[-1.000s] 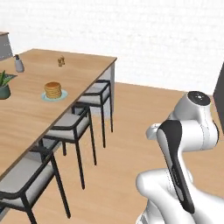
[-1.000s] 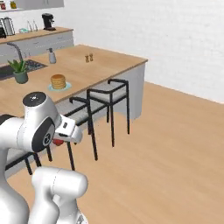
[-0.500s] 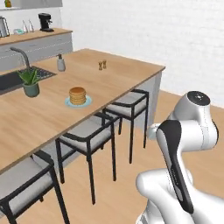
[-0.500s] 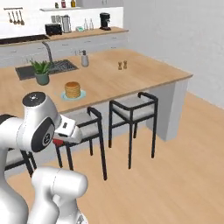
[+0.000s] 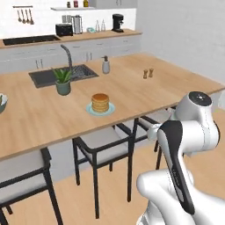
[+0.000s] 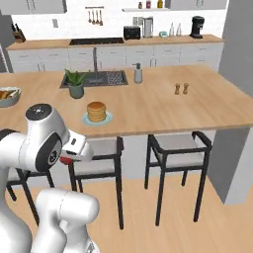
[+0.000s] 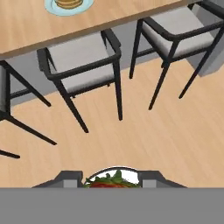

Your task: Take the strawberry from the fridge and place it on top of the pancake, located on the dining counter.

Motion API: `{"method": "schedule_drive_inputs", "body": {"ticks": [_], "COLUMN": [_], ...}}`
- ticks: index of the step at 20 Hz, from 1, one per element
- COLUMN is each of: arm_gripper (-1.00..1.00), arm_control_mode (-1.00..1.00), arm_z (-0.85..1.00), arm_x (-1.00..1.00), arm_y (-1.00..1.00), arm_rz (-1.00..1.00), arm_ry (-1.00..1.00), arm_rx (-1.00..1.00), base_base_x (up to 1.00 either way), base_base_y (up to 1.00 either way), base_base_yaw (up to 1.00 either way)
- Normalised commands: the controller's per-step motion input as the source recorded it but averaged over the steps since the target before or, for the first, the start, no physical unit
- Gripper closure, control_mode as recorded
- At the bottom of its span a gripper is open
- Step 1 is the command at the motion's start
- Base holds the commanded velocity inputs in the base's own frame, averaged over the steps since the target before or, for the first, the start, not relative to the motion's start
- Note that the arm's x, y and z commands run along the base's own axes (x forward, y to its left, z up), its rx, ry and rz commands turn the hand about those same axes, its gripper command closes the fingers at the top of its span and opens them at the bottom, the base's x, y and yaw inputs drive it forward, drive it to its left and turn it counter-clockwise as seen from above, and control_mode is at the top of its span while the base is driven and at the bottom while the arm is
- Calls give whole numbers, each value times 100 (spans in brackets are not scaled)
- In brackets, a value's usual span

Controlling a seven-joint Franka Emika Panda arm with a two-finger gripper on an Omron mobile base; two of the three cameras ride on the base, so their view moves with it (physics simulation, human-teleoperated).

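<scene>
Light wood is seen as the top of the dining counter (image 5: pixel 132 94) in the left base view. The pancake (image 5: pixel 100 102) is stacked on a pale bluish plate (image 5: pixel 91 109) near the front edge of this counter. A potted plant (image 5: pixel 63 81) stands behind it, beside the dark sink (image 5: pixel 46 76) and the tap (image 5: pixel 67 53). A soap bottle (image 5: pixel 106 65) and two small shakers (image 5: pixel 148 73) are placed further back. Black stools (image 5: pixel 102 145) are tucked under the counter edge.

From the right base view the pancake (image 6: pixel 96 111) is seen on the same counter (image 6: pixel 197 101), above a stool (image 6: pixel 179 154). A fruit bowl (image 6: pixel 7 96) is partly visible at the far left. The end effector (image 6: pixel 65 159) is held low in front of the arm, and something red is seen at its tip; the jaws themselves are not clearly shown here.

In the hand view the strawberry (image 7: pixel 113 182) is pinched between the two dark fingertips (image 7: pixel 70 178) of the end effector (image 7: pixel 111 180), with its green leaves turned towards the camera. It is well apart from the pancake (image 7: pixel 69 3), which is seen at the top edge. Two stools (image 7: pixel 83 61) and the wooden floor (image 7: pixel 144 140) lie between them.
</scene>
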Motion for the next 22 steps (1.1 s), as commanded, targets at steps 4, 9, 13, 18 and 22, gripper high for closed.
{"method": "schedule_drive_inputs", "body": {"ticks": [4, 9, 13, 18, 22], "arm_gripper": [100, 100, 100, 100, 100], "arm_control_mode": [100, 100, 100, 100, 100], "arm_z": [0, 0, 0, 0, 0], "arm_x": [0, 0, 0, 0, 0], "arm_y": [0, 0, 0, 0, 0], "arm_rz": [0, 0, 0, 0, 0], "arm_ry": [0, 0, 0, 0, 0], "arm_rx": [0, 0, 0, 0, 0], "base_base_x": [86, 40, 0, 23, 30], "base_base_y": [-81, -46, 4, 38, 58], "base_base_yaw": [65, 32, -10, 0, 0]}}
